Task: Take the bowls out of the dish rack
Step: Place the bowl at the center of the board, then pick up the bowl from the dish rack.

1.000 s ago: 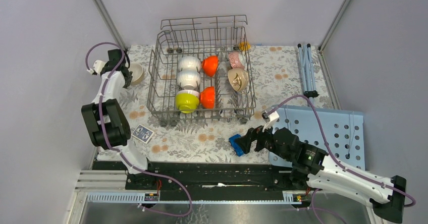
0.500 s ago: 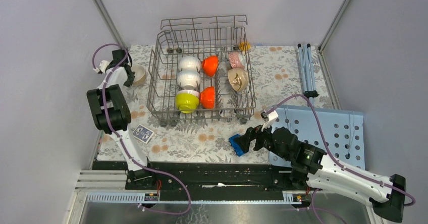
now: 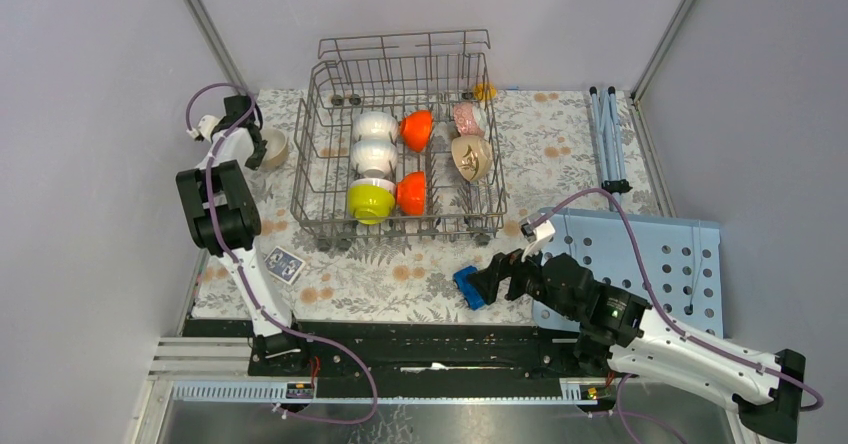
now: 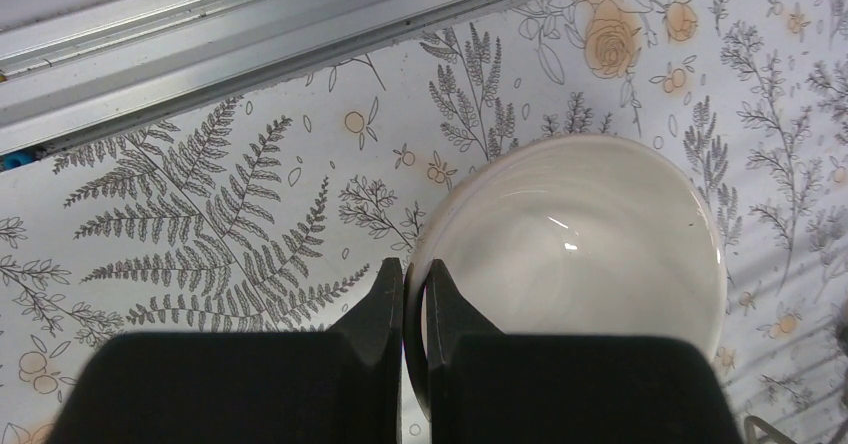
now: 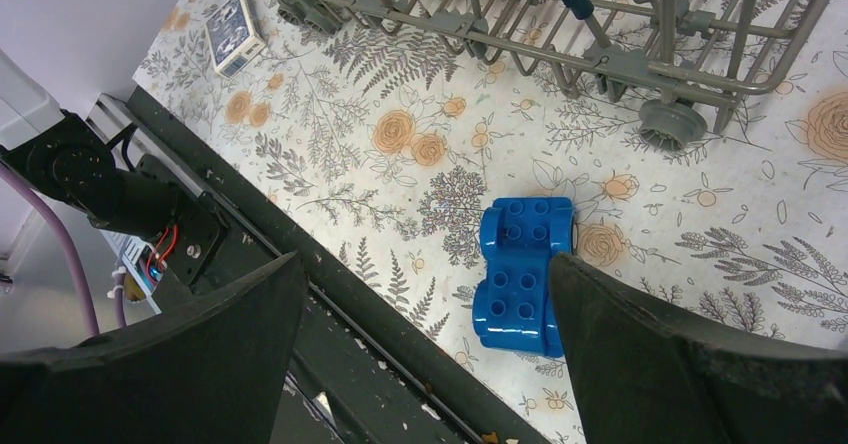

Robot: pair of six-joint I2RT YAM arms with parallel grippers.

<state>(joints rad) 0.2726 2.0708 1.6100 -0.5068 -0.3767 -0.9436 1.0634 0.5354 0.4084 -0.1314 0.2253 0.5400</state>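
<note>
The grey wire dish rack (image 3: 305, 169) stands at the back middle of the table. In it are two white bowls (image 3: 373, 127), two orange ones (image 3: 417, 129), a yellow-green one (image 3: 371, 202), a beige one (image 3: 471, 157) and a patterned one (image 3: 468, 119). Left of the rack, a cream bowl (image 3: 274, 148) sits upright at the cloth, and my left gripper (image 3: 256, 147) is shut on its rim. In the left wrist view the black fingers (image 4: 385, 299) pinch the bowl (image 4: 590, 234) wall at its left edge. My right gripper (image 3: 482, 282) hangs open low at the front.
A blue toy car (image 5: 525, 274) lies below and beyond the right fingers, near the table's front edge. A card deck (image 3: 283, 263) lies front left. A light-blue perforated board (image 3: 660, 254) lies at the right, with folded blue rods (image 3: 608, 139) behind it. The rack's wheeled base (image 5: 660, 122) is close ahead.
The left arm's elbow has swung toward the back while its gripper stays shut on the cream bowl's rim. The right arm has not moved.
</note>
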